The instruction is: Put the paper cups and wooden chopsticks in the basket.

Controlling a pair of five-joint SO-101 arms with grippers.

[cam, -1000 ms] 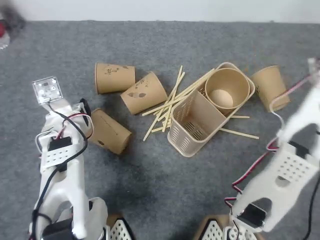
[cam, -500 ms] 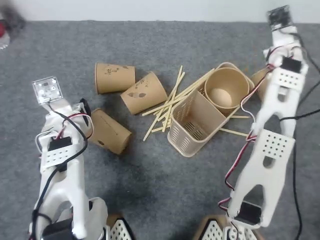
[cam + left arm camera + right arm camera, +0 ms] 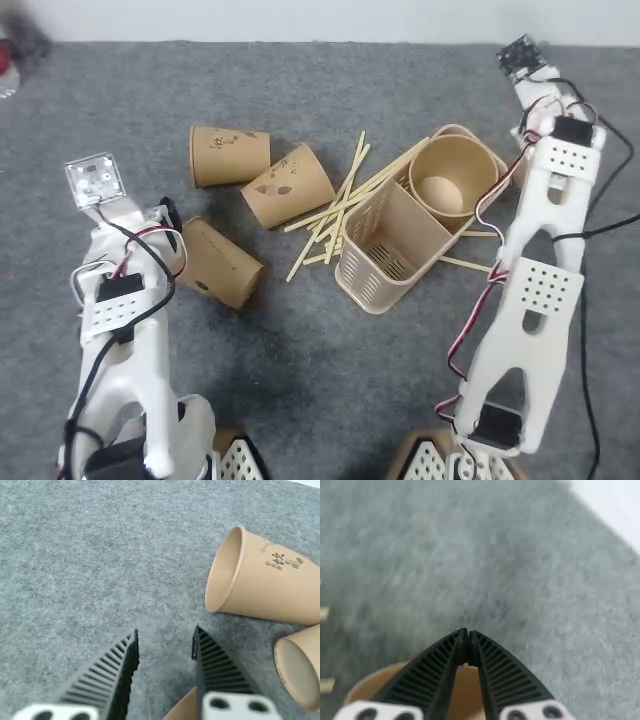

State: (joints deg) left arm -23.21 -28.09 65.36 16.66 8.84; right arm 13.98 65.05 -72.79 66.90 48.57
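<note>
Right tool (image 3: 466,632) clenched, jaws pressed together with nothing between them, hanging just above the rim of a paper cup (image 3: 465,695) at about 3 o'clock from the basket (image 3: 365,270). Left tool (image 3: 165,632) released, jaws apart over bare grey bench (image 3: 300,380), with a third cup (image 3: 215,262) just beside it at 3 o'clock in the high view. Two more cups (image 3: 228,155) (image 3: 288,185) lie on their sides at 9 to 10 o'clock from the basket. One cup (image 3: 455,175) already sits in the basket's far compartment. Wooden chopsticks (image 3: 345,205) are fanned in a loose pile touching the basket's 10 o'clock side, and a few poke out at 4 o'clock. Judgement: the cups are light, thin-walled and easy to crush, and they roll when nudged. Best hold looks to be one jaw inside the mouth and one outside, pinching the rim wall lightly. The chopsticks are stiff, thin and slick. They lie flat on the bench, so pinch across a stick near its middle, preferably one that rides up over the others. The basket itself looks light and tilted, and may shift if bumped.
</note>
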